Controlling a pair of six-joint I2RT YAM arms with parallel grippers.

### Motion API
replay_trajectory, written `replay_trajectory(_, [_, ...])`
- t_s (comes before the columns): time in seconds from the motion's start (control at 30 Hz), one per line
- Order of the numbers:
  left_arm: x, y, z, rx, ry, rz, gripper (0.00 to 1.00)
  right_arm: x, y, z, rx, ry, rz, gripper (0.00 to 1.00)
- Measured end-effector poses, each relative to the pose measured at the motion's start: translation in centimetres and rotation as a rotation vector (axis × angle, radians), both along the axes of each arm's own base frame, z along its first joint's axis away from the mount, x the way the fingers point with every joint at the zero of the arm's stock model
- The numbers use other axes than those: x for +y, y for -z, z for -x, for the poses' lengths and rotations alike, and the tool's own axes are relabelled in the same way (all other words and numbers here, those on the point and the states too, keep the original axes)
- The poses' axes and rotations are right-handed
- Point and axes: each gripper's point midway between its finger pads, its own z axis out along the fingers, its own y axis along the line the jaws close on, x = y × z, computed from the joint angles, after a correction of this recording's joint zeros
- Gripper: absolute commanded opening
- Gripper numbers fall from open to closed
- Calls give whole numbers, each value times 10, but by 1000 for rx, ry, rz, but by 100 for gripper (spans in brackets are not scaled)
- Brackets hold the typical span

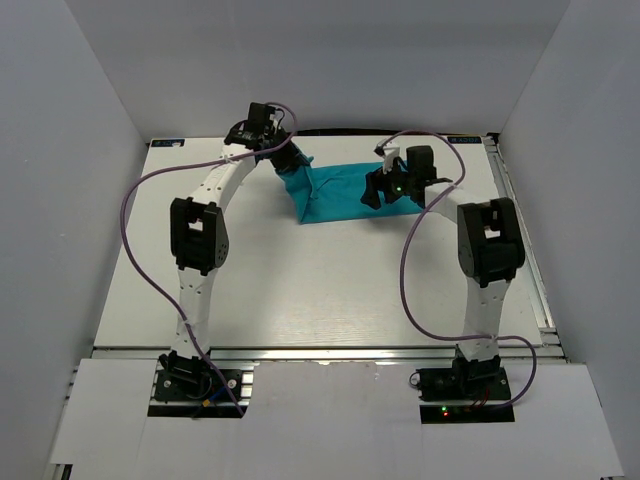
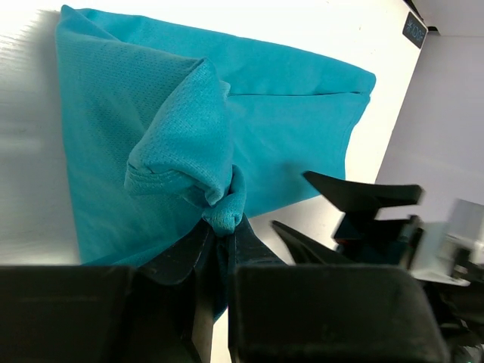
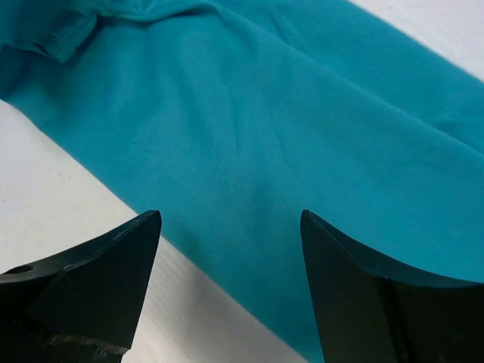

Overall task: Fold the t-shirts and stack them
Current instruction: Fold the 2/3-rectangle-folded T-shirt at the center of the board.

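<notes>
White tabletop [image 1: 330, 290], boxed in by pale walls, carries the teal t-shirt [image 1: 345, 192], which lies partly doubled over toward the far edge. At the shirt's left end, a bunched fold of hemmed fabric is pinched between the nearly closed jaws of the left gripper [image 2: 219, 238] and is raised off the cloth beneath. Over the shirt's right end, near its front edge, the right gripper [image 3: 229, 227] is held spread, with nothing between its fingers. The thin pinch could be lost if the fabric is drawn taut, and the fold would then collapse. Should only the top layer be caught on the right, the layers could be dragged askew. Whether sleeve or hem is bunched cannot be made out. The shirt's far left corner is covered by the left arm in the overhead view.
</notes>
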Motion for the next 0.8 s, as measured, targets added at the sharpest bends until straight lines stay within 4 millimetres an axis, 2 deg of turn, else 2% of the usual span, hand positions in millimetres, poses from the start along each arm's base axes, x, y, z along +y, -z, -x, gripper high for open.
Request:
replay_trajectory(0.23, [-8,6,-2,10,-1,18,0,15,29,-6,66,-2,39,76])
replay_trajectory(0.57, [-29,3,-8,-2,9,60,0,18,26,-18,98,9,73,74])
replay_trajectory(0.8, [-43,25,-5,43,8,69,0,25,42,-9,168,-15,107,73])
